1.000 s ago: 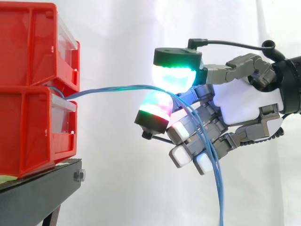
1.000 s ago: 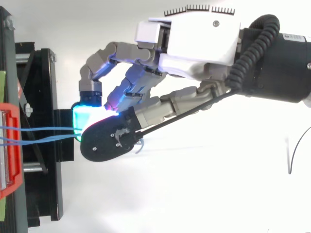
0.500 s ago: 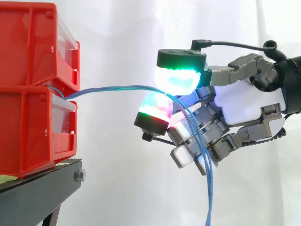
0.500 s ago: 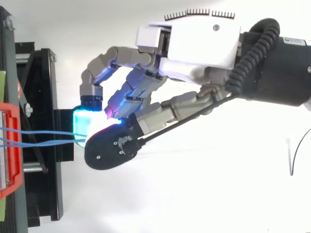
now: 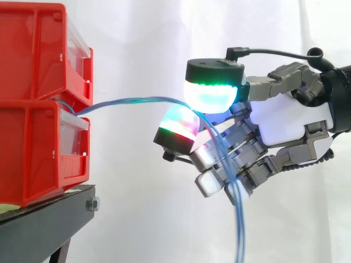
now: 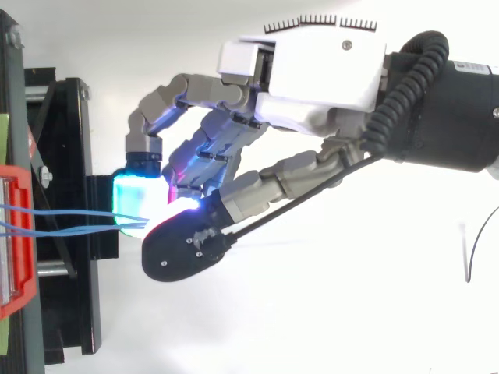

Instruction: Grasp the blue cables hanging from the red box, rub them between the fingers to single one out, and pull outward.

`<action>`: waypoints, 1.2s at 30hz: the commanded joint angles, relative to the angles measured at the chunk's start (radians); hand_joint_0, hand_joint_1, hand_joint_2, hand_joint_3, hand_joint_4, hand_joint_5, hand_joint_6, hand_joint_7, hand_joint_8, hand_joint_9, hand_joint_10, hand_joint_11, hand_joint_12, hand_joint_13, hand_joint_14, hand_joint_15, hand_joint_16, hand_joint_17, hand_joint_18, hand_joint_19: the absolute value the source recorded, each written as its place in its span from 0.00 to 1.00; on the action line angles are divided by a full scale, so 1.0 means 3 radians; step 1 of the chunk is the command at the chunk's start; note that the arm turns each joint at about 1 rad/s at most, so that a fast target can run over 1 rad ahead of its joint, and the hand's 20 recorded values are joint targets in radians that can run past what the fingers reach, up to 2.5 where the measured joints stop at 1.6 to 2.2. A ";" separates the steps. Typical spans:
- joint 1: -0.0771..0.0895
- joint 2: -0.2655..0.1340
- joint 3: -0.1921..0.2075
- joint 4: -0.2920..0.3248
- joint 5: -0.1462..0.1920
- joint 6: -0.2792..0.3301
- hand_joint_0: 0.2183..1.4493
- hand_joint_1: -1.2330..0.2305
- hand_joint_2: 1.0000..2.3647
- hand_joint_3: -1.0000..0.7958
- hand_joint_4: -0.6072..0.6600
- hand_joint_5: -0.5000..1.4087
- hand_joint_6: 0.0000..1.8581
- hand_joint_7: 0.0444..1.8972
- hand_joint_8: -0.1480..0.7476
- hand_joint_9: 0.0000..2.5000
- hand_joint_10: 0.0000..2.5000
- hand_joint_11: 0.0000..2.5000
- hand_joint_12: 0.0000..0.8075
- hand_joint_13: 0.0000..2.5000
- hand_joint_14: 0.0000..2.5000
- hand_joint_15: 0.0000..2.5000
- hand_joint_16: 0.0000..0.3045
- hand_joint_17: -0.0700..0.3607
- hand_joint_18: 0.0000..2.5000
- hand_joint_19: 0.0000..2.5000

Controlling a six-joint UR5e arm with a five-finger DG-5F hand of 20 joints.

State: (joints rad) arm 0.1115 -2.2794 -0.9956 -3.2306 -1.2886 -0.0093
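Two or more thin blue cables [image 5: 131, 100] come out of the gap between the stacked red boxes [image 5: 33, 153] at the left and run level to the right. My hand [image 5: 282, 123] reaches in from the right and is shut on them. The cables are pinched between a cyan-green glowing pad [image 5: 211, 96] above and a red-magenta pad [image 5: 181, 123] below. Behind the pinch they drop steeply past the curled lower fingers and off the bottom edge. From above, the cables [image 6: 70, 220] leave the red box [image 6: 19, 241] and disappear under the hand [image 6: 312, 62].
The boxes stand on a black stand [image 5: 49, 219] at the lower left, and its frame [image 6: 70, 156] shows from above. A white curtain hangs behind. Open air lies between the boxes and the hand.
The upper pad has slid right and the lower pad left across the cables. The hanging part of the cables has swung left. The hand's base has hardly moved.
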 commanded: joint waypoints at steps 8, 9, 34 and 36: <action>0.0002 0.0005 0.0005 -0.0031 0.0005 0.0051 0.28 0.28 0.00 0.28 0.57 0.13 0.46 0.47 0.51 0.28 0.01 0.31 0.50 0.31 0.01 0.21 0.19 0.47 0.33 0.24; 0.0002 0.0005 0.0015 -0.0041 0.0005 0.0057 0.27 0.29 0.00 0.28 0.58 0.13 0.46 0.47 0.52 0.29 0.01 0.31 0.51 0.31 0.01 0.21 0.20 0.47 0.33 0.24; 0.0007 0.0010 0.0051 -0.0169 0.0005 0.0051 0.44 0.27 0.01 0.43 0.45 0.14 0.48 0.49 0.52 0.35 0.01 0.32 0.48 0.36 0.01 0.22 0.18 0.45 0.35 0.25; 0.0002 0.0010 0.0051 -0.0169 0.0005 0.0051 0.46 0.26 0.01 0.41 0.47 0.14 0.48 0.49 0.51 0.35 0.01 0.32 0.48 0.35 0.01 0.22 0.18 0.45 0.35 0.25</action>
State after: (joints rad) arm 0.1121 -2.2774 -0.9796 -3.2812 -1.2870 0.0061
